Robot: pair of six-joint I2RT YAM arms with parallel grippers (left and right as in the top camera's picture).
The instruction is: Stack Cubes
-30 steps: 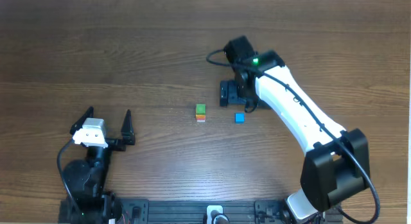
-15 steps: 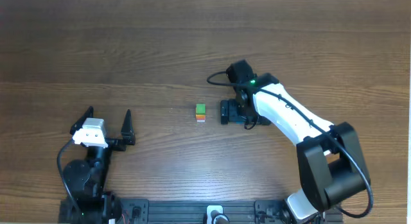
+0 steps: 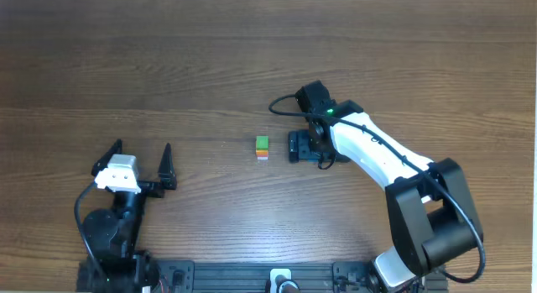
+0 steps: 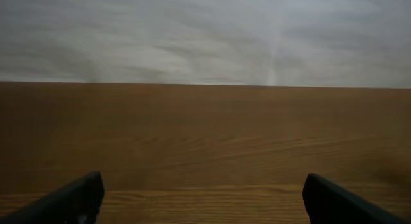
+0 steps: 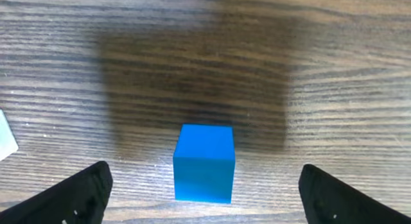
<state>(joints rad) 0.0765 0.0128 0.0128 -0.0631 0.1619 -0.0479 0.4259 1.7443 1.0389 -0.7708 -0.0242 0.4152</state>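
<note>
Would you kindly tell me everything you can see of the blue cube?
The blue cube is a plain, matte, sharp-edged block, evenly blue. Two faces show, the top lighter and the side darker. It sits flat and upright on the wooden table, at the edge of a dark shadow. The open right end effector straddles it without touching it. Only the table touches it.

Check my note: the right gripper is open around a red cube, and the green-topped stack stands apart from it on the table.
One error: the cube that the open right gripper straddles is blue, not red, as the right wrist view shows. The green-topped stack does stand apart from it on the table.
</note>
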